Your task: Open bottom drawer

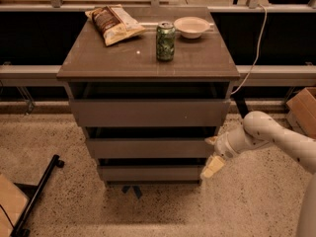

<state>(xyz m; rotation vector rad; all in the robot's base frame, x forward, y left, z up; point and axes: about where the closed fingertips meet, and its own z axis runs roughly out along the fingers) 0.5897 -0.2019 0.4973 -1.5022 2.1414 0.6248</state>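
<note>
The grey-brown cabinet has three flat, handleless drawer fronts stacked one above the other. The bottom drawer (pixel 148 173) is the lowest and narrowest-looking front, just above the floor, with a dark gap over it. My gripper (pixel 212 154) is at the cabinet's right side, level with the middle and bottom fronts. Its cream fingertips (pixel 213 167) are spread apart, the lower one beside the bottom drawer's right end and the upper one by the middle drawer's right end. It holds nothing. My white arm (pixel 269 135) reaches in from the right.
On the cabinet top (pixel 108 58) stand a green can (pixel 165 41), a white bowl (pixel 191 26) and a snack bag (pixel 113 23). A cardboard box (pixel 303 110) sits at the right, a black stand leg (pixel 37 194) lies on the floor at the left. A white cable (pixel 254 48) hangs behind.
</note>
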